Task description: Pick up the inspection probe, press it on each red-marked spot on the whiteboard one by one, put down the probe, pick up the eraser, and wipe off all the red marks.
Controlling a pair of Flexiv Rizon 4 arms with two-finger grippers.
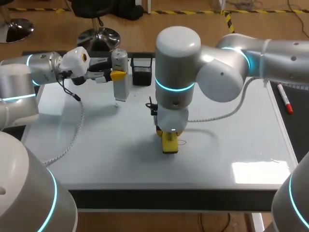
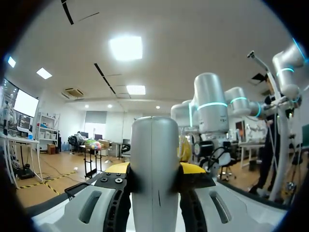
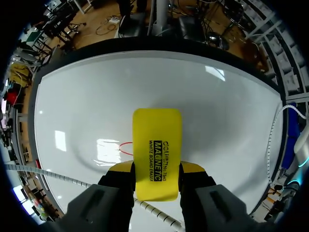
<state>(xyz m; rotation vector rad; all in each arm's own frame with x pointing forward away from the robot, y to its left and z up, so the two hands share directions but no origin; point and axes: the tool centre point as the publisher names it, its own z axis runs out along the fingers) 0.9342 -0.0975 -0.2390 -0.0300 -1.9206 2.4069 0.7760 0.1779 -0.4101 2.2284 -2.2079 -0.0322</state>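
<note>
1. Right gripper [image 3: 157, 169]: its fingers are clamped on the long sides of the yellow eraser [image 3: 157, 150], which sits face-down on the whiteboard [image 1: 231, 145]. A red mark [image 3: 126, 149] shows at one edge, partly covered.
2. Risk: a straight stroke may clip only part of the mark and leave residue.
3. Risk: the eraser juts well past the fingertips, so heavy pressure could lever it loose.
4. Left gripper [image 2: 154, 169], farther back: gripping the probe [image 2: 154, 145] upright at the far left. The probe has not been put down, so a wide sweep may strike it.
</note>
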